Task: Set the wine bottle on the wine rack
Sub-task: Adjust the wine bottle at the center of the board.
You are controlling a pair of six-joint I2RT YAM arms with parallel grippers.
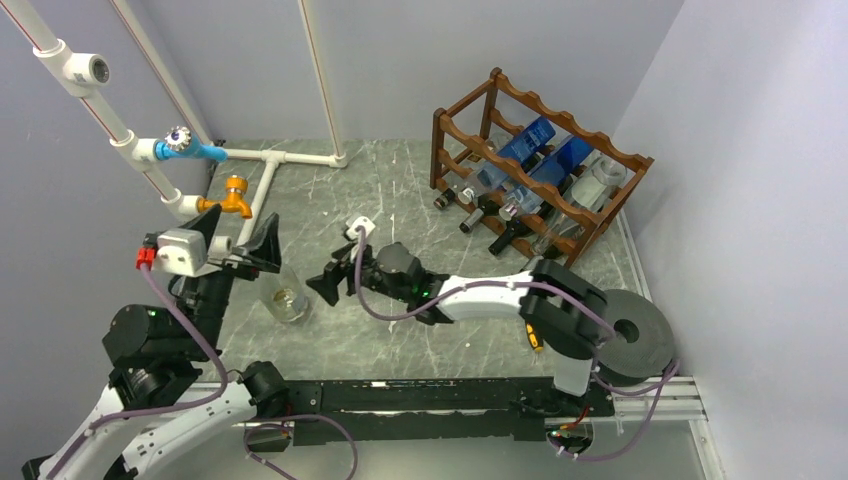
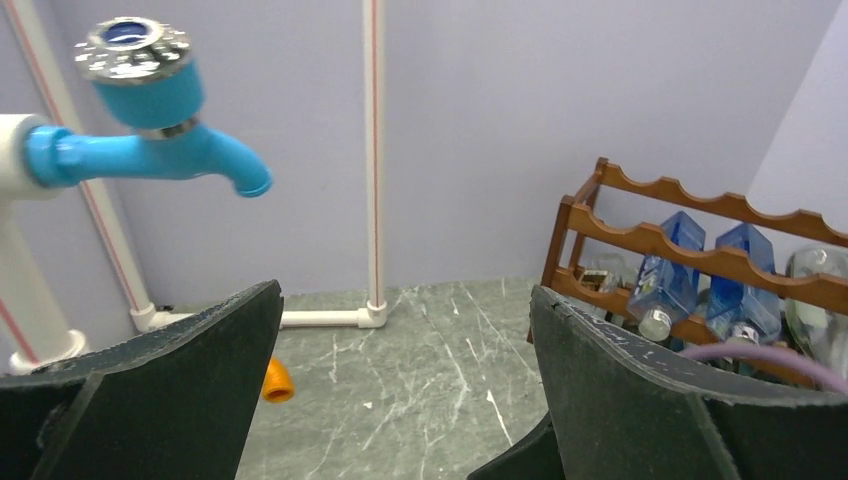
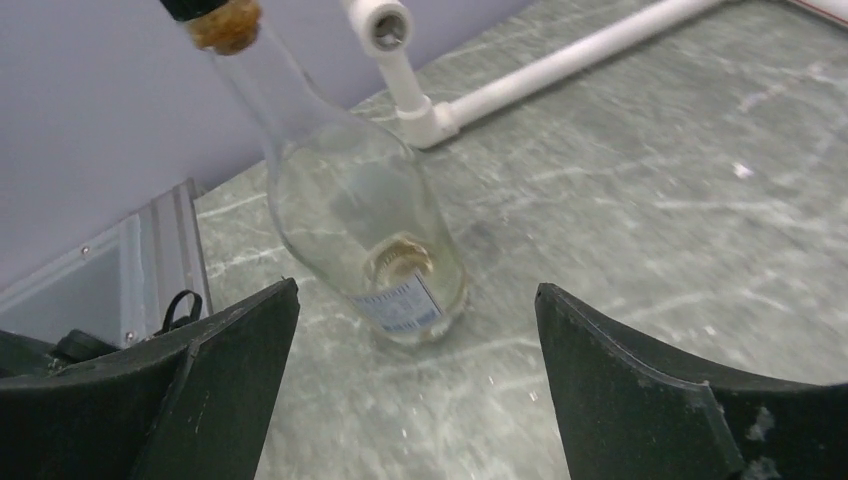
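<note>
Grippers sat nearest: low left in the overhead frame, the left gripper (image 1: 243, 240) had its jaws wide apart and empty, and the right gripper (image 1: 335, 280) at centre also had its jaws spread. Just left of it, a corked clear glass wine bottle (image 1: 288, 300) stood upright on the grey marbled tabletop (image 1: 400, 190). In the right wrist view it sat just beyond the fingers (image 3: 640, 400), touching neither. Farther back at left, an orange tap (image 1: 232, 195) and a blue tap (image 1: 190, 148) hung off white piping (image 1: 290, 156). At upper right, the wine rack (image 1: 439, 150) held several bottles lying down, among them two blue bottles (image 1: 535, 140).
</note>
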